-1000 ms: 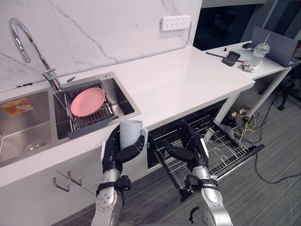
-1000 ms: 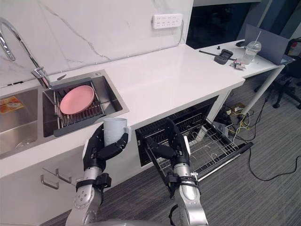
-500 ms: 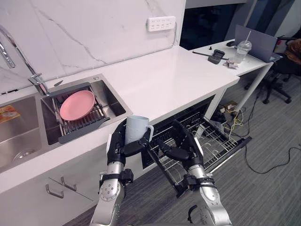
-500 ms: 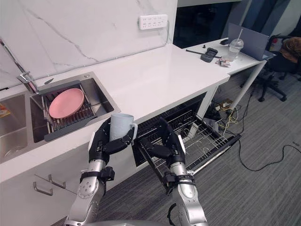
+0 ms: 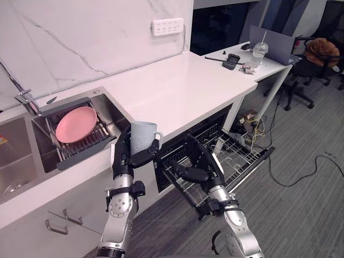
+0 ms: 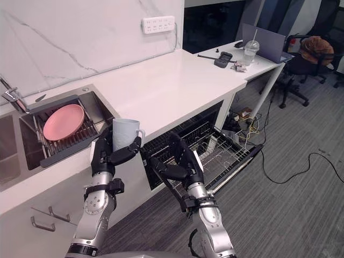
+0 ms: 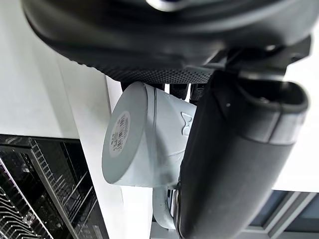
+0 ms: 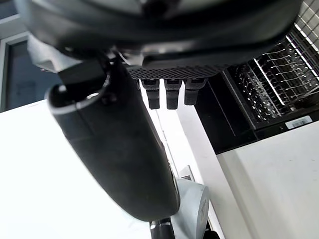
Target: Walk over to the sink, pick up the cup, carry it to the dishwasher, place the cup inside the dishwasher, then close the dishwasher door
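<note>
The dark right hand [image 8: 149,30] holds its fingers [image 8: 172,94] straight in a row beside the thick black thumb [image 8: 119,159]. Past them lies a black wire dishwasher rack [image 8: 269,74], bordering a white cabinet front [image 8: 269,194]. A pale grey-blue cup [image 8: 192,211] shows just beside the thumb's tip.

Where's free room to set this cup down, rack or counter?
Dishwasher rack looks bare beyond the right hand, which hovers over its near end. White counter is bare between sink and desk. Crowded: the sink's drainer holds a pink plate. Left hand grips the cup.
</note>
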Tool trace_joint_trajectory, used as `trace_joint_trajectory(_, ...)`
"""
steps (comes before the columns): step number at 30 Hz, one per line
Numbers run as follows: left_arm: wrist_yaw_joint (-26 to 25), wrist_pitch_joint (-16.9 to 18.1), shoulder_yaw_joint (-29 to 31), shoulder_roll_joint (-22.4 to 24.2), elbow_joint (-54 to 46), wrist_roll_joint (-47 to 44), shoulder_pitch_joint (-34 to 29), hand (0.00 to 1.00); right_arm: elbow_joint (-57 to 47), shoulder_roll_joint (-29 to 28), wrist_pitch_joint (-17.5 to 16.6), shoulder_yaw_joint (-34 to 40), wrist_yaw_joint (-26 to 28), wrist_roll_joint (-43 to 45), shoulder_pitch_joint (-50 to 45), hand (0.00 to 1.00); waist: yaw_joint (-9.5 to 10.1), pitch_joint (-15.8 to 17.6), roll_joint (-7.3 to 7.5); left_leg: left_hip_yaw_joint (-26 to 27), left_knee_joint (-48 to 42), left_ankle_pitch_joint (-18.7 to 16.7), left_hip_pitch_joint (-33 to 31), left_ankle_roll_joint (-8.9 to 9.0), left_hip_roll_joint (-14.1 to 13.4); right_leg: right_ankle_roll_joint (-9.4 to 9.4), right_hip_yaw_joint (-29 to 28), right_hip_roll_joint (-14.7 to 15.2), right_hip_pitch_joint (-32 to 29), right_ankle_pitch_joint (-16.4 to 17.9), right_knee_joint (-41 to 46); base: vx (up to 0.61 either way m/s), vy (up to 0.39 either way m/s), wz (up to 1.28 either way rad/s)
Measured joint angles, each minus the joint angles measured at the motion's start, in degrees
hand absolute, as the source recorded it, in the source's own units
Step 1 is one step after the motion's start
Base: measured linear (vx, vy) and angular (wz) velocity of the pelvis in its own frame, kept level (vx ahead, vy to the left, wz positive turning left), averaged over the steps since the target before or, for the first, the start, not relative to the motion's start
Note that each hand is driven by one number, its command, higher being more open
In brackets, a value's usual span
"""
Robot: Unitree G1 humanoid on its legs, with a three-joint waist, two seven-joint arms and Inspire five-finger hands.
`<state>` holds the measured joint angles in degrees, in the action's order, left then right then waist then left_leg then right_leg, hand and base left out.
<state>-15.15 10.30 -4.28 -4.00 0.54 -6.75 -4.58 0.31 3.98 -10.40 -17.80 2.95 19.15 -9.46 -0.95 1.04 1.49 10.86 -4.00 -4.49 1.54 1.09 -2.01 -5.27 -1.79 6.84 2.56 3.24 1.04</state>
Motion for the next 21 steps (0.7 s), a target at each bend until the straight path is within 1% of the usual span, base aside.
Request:
trace_joint_trajectory(3, 0.07, 0.00, -0.11, 0.08, 0.01, 0.01, 0.02, 0.30, -1.31, 0.49, 0.00, -0.49, 0.29, 0.15, 0.00, 0.90, -0.10, -0.23, 0.00, 0.08, 0.13, 0.00, 0.00, 0.00, -0.04, -0.01, -0.76, -0.13, -0.42, -0.28, -0.06, -0.02, -0.003, -0.12)
trace_joint_trajectory(12, 0.21, 0.00, -0.82, 0.21, 0.65, 0.00, 0.03, 0.30, -3.06, 0.53, -0.01, -0.57, 0.97, 5.44, 0.00, 0.90, -0.08, -1.02, -0.03, 0.13, 0.48, 0.18, -0.01, -0.24, -0.01, -0.04, -1.04, -0.14, -0.68, -0.45, -0.07, 0.00, 0.000, -0.01)
trace_joint_trajectory(15, 0.69, 0.00, -2.27, 0.44, 2.56, -0.01, -0.02, 0.30, -3.21, 0.45, -0.02, -0.69, 1.17, 8.09, 0.04, 0.90, -0.06, -2.34, -0.06, 0.13, 0.80, 0.22, -0.02, -0.27, 0.03, -0.04, -1.01, -0.13, -0.73, -0.45, -0.23, 0.00, 0.000, 0.00)
trace_joint_trajectory(21, 2.52, -0.01, -5.86, 0.80, 2.59, -0.03, -0.07, 0.30, -3.24, 0.36, -0.07, -1.34, 1.17, 11.42, 0.27, 0.90, -0.07, -2.44, -0.05, -0.43, 1.95, 1.14, 0.02, -0.42, 0.18, -0.03, -0.38, -0.11, -0.85, -0.45, -0.29, -0.01, -0.013, 0.06)
